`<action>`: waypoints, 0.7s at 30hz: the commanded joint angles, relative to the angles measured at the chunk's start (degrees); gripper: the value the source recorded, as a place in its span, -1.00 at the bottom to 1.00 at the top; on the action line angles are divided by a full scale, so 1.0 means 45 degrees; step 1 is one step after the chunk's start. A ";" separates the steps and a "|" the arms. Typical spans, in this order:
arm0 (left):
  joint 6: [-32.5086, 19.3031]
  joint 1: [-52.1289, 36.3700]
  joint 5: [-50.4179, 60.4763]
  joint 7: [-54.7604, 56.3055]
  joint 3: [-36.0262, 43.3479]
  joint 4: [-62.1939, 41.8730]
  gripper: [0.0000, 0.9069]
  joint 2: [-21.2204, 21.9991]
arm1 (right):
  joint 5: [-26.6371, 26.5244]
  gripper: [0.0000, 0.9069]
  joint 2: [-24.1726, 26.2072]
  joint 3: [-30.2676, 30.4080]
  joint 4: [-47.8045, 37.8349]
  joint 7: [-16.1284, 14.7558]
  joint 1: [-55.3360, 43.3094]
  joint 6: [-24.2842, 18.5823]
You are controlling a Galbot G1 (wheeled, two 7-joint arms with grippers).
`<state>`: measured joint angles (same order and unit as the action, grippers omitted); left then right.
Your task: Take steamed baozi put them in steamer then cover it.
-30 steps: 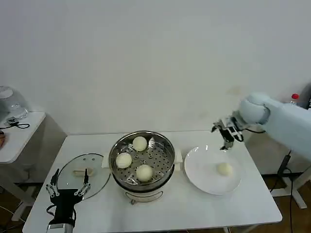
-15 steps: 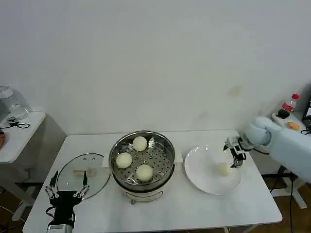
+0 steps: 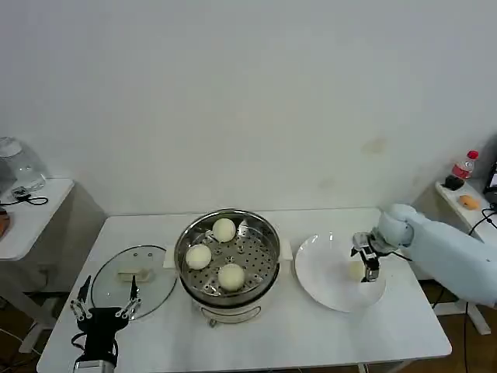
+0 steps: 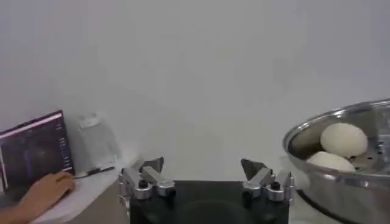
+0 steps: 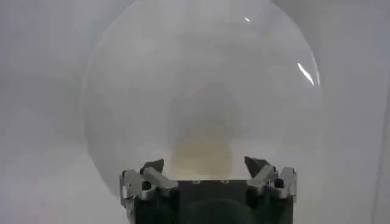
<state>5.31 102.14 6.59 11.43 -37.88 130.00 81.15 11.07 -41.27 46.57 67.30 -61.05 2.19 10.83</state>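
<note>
Layout is taken from the steamer, which stands mid-table, uncovered, with three steamed baozi on its perforated tray. Far left of it, off the near table corner, the left gripper is parked with fingers apart and empty; the left wrist view shows the same spread fingers with the steamer rim off to one side. Just left of the steamer, touching its side handle, the cover lies flat on the table, handle up. Just right of the steamer sits the white plate carrying the fourth baozi. The right gripper is low over that bun, fingers apart on either side of it and not closed; the right wrist view sets the bun between the spread fingertips. Step in hand, as judged: pickup of the last bun. Next move calls for closing gently on the soft bun, lifting clear of the plate lip and the steamer rim, then setting it in the vacant part of the tray. Open table lies before the steamer; the plate's right rim is near the table edge.
</note>
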 commanded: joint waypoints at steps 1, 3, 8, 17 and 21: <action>-0.0004 -0.0027 0.0008 0.0003 0.0005 -0.0027 1.00 0.0010 | 0.0393 0.98 -0.0468 -0.0436 -0.0809 0.0036 0.0433 -0.0032; -0.0003 -0.0035 0.0009 0.0005 0.0026 -0.0028 1.00 0.0017 | 0.0447 0.96 -0.0460 -0.0527 -0.0879 0.0048 0.0422 -0.0015; -0.0008 -0.0045 0.0012 0.0008 0.0043 -0.0043 1.00 0.0035 | 0.0476 0.80 -0.0419 -0.0549 -0.0895 0.0012 0.0443 -0.0008; -0.0005 -0.0025 0.0022 0.0017 0.0067 0.0026 1.00 0.0070 | 0.0498 0.56 -0.0445 -0.0767 -0.0800 -0.0132 0.0556 0.0006; -0.0003 -0.0034 0.0019 0.0024 0.0080 0.0040 1.00 0.0074 | 0.0459 0.44 -0.0302 -0.0698 -0.0691 -0.0304 0.0341 -0.0033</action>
<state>5.27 101.99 6.68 11.52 -37.56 130.11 81.46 12.81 -42.61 43.89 64.47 -61.69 3.88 10.87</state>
